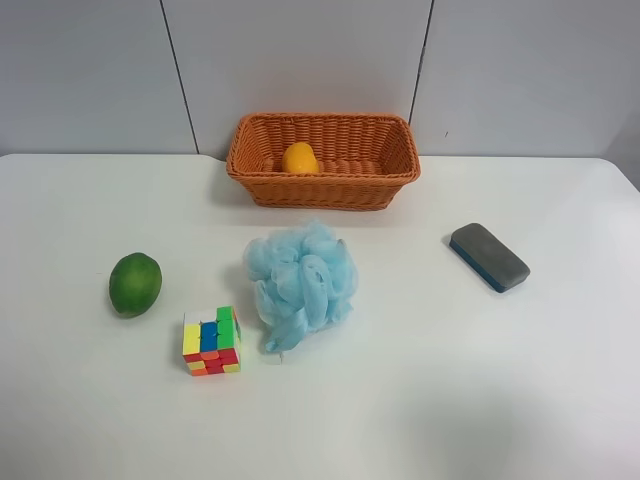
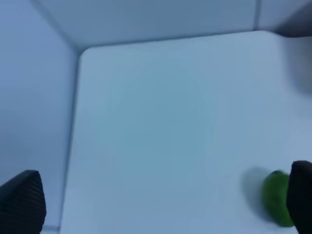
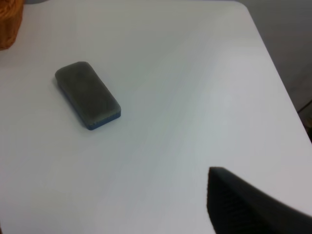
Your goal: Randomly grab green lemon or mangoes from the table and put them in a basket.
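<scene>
The green lemon point(image 1: 135, 284) lies on the white table point(image 1: 450, 390) at the exterior high view's left; it also shows in the left wrist view point(image 2: 276, 197), beside one fingertip. The orange-yellow mango point(image 1: 300, 158) lies inside the orange wicker basket point(image 1: 322, 121) at the back middle. My left gripper point(image 2: 161, 200) is open and empty, its fingers wide apart above the table. Of my right gripper only one dark finger point(image 3: 243, 204) shows, with nothing held and nothing against it. Neither arm shows in the exterior high view.
A light blue bath puff point(image 1: 300, 280) sits mid-table with a coloured puzzle cube point(image 1: 211, 342) beside it. A grey and blue eraser block point(image 1: 489, 257) lies at that view's right, also in the right wrist view point(image 3: 87, 95). A wall runs behind the table.
</scene>
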Action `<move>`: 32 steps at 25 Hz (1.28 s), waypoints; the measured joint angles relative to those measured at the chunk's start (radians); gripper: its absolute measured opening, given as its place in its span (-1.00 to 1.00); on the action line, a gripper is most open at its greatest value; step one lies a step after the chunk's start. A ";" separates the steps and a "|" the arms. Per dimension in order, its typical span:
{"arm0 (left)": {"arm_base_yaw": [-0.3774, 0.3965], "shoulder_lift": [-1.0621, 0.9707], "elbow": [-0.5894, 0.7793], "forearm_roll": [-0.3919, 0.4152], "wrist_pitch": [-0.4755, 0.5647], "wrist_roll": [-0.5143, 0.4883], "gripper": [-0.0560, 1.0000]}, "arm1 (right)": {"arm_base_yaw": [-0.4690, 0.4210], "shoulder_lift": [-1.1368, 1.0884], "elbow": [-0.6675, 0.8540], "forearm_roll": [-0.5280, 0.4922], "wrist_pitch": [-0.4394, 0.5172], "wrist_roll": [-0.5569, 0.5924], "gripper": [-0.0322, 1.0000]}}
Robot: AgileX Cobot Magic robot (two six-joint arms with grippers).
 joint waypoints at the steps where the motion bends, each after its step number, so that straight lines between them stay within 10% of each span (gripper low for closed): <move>1: 0.031 -0.067 0.033 0.000 0.001 0.000 0.99 | 0.000 0.000 0.000 0.000 0.000 0.000 0.64; 16: 0.135 -0.863 0.607 -0.203 -0.033 -0.004 0.99 | 0.000 0.000 0.000 0.000 0.000 0.000 0.64; 32: 0.135 -0.920 0.877 -0.233 -0.141 0.000 0.99 | 0.000 0.000 0.000 0.000 0.000 0.000 0.64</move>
